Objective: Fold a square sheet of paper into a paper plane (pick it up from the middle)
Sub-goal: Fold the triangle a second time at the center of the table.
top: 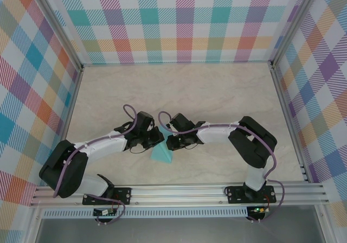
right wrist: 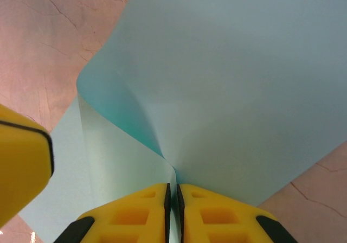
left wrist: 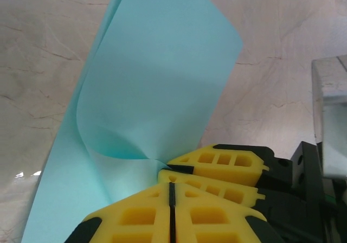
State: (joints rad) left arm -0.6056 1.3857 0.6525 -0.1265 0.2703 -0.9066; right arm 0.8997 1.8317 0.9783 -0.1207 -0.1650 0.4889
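Teal sheet (top: 161, 155) curled up at lower centre of table (top: 217, 91), right pincer (right wrist: 172, 187) pinching its fold, left pincer (left wrist: 171, 185) pressed together beside it, open surface above

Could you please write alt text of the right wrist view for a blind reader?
The right gripper, yellow jaws shut, pinches the square sheet of paper at bottom centre; the teal sheet curls away in a loose fold over the marbled table. A yellow fingertip of the left gripper pokes in at the left edge.
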